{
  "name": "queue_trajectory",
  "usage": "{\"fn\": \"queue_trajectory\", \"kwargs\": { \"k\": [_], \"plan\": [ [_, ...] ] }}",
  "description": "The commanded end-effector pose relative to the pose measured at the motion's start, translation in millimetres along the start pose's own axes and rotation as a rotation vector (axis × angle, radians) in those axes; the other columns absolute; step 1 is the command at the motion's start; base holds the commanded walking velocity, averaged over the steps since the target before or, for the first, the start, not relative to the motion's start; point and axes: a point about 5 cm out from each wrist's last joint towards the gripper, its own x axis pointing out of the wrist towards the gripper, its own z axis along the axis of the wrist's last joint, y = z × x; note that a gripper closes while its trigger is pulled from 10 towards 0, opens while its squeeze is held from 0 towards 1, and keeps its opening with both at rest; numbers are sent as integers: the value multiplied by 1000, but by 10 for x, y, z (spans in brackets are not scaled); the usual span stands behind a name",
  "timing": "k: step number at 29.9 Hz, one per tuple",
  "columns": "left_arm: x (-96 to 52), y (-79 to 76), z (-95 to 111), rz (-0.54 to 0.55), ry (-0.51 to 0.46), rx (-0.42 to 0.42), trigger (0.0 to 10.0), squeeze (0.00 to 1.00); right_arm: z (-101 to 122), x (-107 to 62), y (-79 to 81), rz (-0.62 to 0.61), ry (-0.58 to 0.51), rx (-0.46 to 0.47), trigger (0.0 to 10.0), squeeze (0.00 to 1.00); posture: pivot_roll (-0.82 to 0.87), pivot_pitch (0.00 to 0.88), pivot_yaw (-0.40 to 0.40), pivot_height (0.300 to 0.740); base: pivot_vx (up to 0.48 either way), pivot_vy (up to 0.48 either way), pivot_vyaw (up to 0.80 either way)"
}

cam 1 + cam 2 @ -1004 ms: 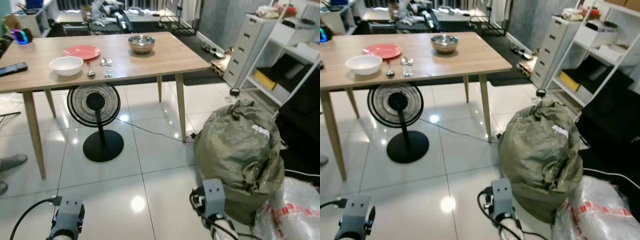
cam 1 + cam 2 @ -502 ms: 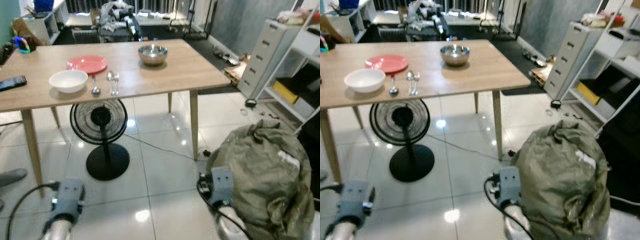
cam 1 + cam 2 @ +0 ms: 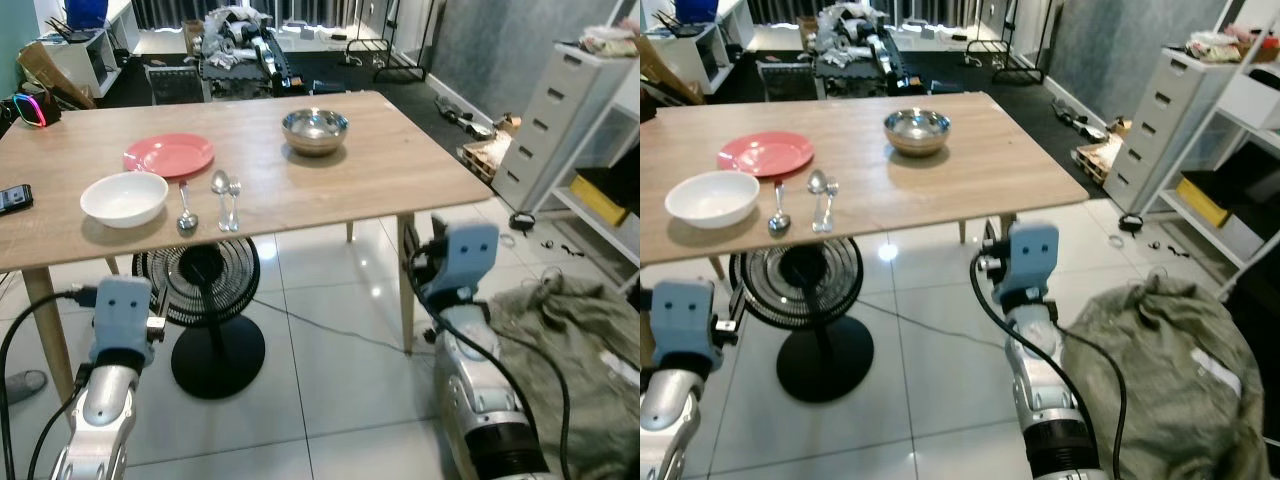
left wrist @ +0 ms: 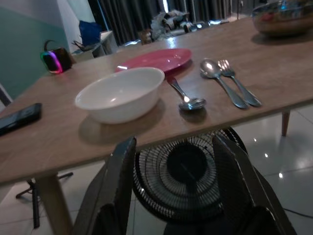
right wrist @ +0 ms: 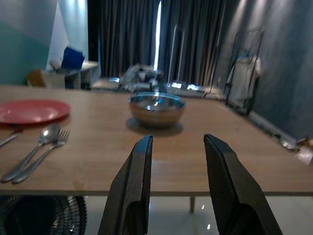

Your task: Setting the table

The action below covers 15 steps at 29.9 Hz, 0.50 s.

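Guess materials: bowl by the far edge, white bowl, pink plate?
Far bowl: looks like polished steel, mirror reflections on its wall. White bowl: glossy, opaque, ceramic or melamine, cannot tell which. Pink plate: smooth with a soft sheen, likely plastic or glazed ceramic.

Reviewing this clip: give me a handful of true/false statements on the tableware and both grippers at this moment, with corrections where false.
1. The white bowl sits on top of the red plate. False: it rests on the table beside the plate.
2. The steel bowl stands apart from the other dishes. True.
3. The left gripper is shut on a spoon. False: it is open and holds nothing.
4. A fork and a spoon lie side by side. True.
5. The right gripper is open, short of the table's edge. True.
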Motion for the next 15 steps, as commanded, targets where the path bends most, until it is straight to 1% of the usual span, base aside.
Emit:
{"fn": "queue_trajectory", "kwargs": {
  "k": [1, 3, 5, 9, 15],
  "plan": [
    [3, -67, 29, -29, 6, -16, 10000, 0, -108, -72, -86, -37, 59, -8, 10000, 0, 49, 0, 42, 740, 480, 0, 0],
    [-2, -88, 49, -38, 14, -26, 10000, 0, -171, -130, -116, -60, 104, -1, 10000, 0, 46, 0, 43, 740, 480, 0, 0],
    [-9, -92, 57, -42, 21, -29, 10000, 0, -190, -165, -141, -74, 128, 3, 10000, 0, 44, 0, 44, 740, 480, 0, 0],
    [-1, -99, 71, -45, 26, -34, 10000, 0, -184, -194, -173, -86, 146, 5, 10000, 0, 42, 0, 45, 740, 480, 0, 0],
    [11, -104, 98, -47, 33, -39, 10000, 0, -168, -195, -173, -89, 150, 6, 10000, 0, 42, 0, 45, 740, 480, 0, 0]
  ]
}}
